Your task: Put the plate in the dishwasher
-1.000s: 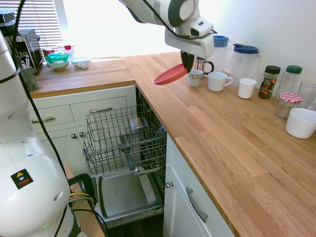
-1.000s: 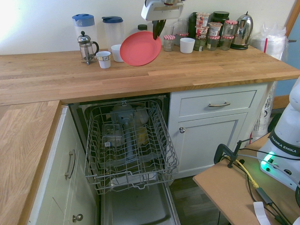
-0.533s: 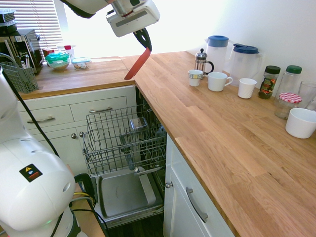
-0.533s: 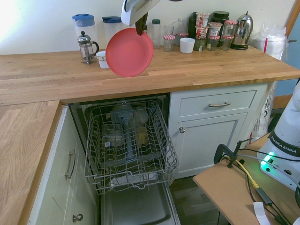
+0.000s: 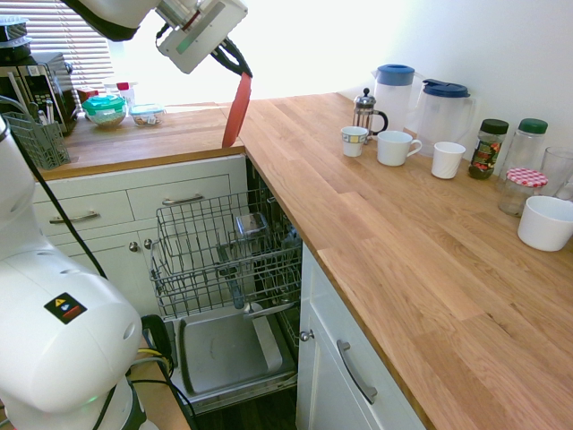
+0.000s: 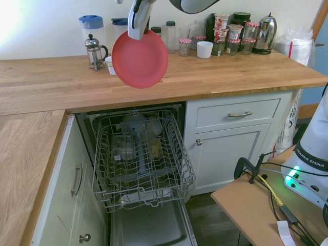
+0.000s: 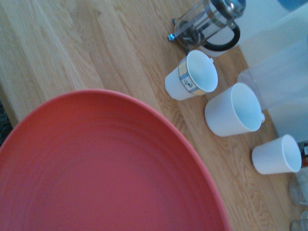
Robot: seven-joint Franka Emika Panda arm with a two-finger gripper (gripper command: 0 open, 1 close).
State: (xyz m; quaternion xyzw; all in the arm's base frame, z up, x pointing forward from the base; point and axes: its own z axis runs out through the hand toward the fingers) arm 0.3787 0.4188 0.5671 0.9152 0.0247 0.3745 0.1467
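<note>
Wooden counter (image 5: pixel 358 215), dishwasher rack (image 6: pixel 141 159) holding clear container (image 6: pixel 123 147)

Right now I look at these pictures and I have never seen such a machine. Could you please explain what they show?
The machine is a white robot arm with a two-finger tool. Two pictures come from cameras in the room, looking from different angles; the third comes from the arm's wrist, close above the counter.

The tool holds a red plate by its edge, steeply tilted, in the air. Below, the dishwasher's wire rack is pulled out. On the counter stand a coffee press, a patterned cup, white cups and jars.
</note>
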